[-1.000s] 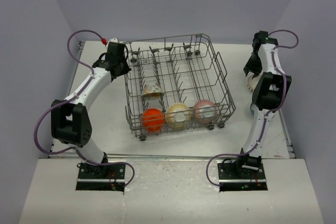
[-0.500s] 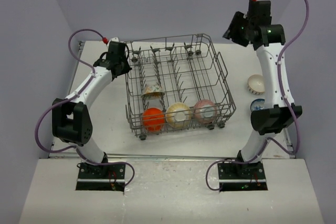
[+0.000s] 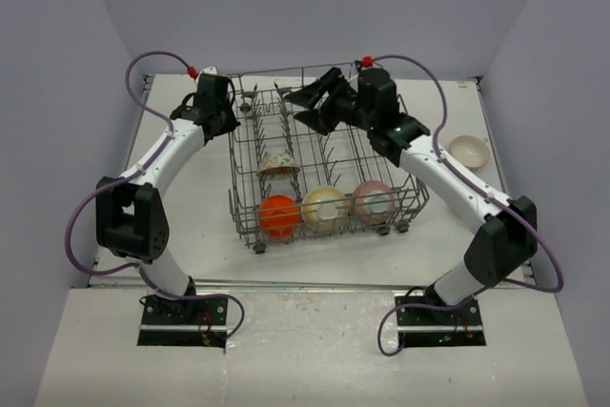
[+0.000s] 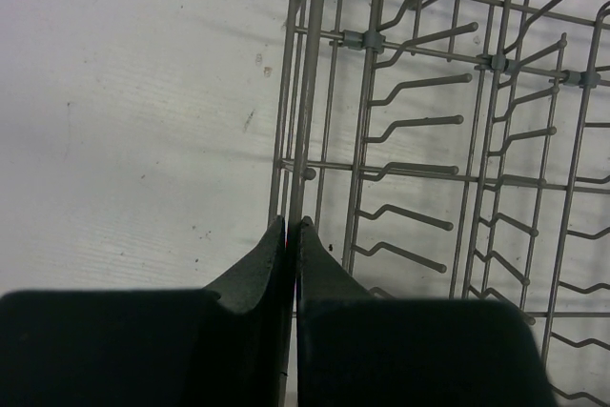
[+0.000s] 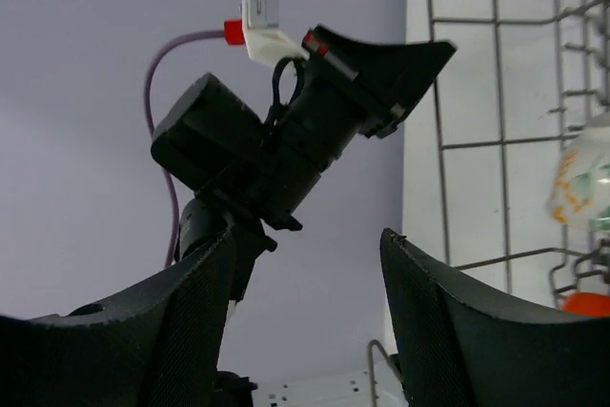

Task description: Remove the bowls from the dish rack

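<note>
The grey wire dish rack (image 3: 405,140) stands mid-table. At its near end sit an orange bowl (image 3: 277,215), a cream-yellow bowl (image 3: 324,208) and a pink bowl (image 3: 373,200). A whitish floral bowl (image 3: 276,165) leans on the tines behind them and also shows in the right wrist view (image 5: 579,178). Another whitish bowl (image 3: 470,150) lies on the table at the right. The blue-and-white bowl is hidden. My left gripper (image 3: 227,123) is shut on the rack's left rim wire (image 4: 307,92). My right gripper (image 3: 307,107) is open and empty above the rack's far part.
The right arm (image 3: 448,178) stretches across the rack's right side. The left arm's wrist (image 5: 276,140) shows in the right wrist view. Grey walls close in the table (image 3: 191,207) at the back and on both sides.
The right arm has swung from the table's right side, up and across, to above the rack's far part. The whitish bowl stays on the table at the right. The left arm has not moved.
</note>
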